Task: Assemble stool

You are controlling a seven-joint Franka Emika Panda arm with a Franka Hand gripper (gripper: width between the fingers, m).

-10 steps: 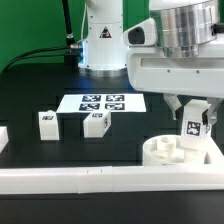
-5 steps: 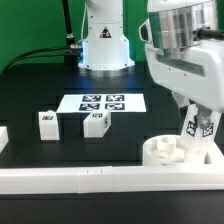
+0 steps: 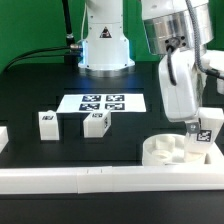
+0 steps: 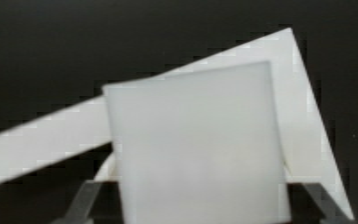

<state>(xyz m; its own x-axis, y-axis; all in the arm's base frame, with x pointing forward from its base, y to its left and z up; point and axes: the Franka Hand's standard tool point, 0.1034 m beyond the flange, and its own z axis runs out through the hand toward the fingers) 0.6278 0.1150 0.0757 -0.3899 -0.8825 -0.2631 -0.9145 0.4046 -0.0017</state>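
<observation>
Exterior view has the black table (image 3: 30,95) carrying everything, the arm (image 3: 178,80) at its right above the seat (image 3: 165,152), the marker board (image 3: 103,102) just beyond two loose legs (image 3: 47,122) (image 3: 95,122) at its left, and the hand (image 3: 203,128) clamped on a tilted leg (image 3: 206,137) over the seat's right rim.

Pincer (image 3: 202,126) clamps leg block (image 3: 206,137), tag facing camera, block tilted, lower end down inside seat (image 3: 160,158). Seat rests by table's (image 3: 30,95) front edge toward exterior view's right, against white border rail (image 3: 70,181). Two loose leg blocks (image 3: 46,123) (image 3: 95,123) lie mid-table, apart. Marker board (image 3: 101,102) lies flat behind them. Arm base (image 3: 103,40) at far edge.
</observation>
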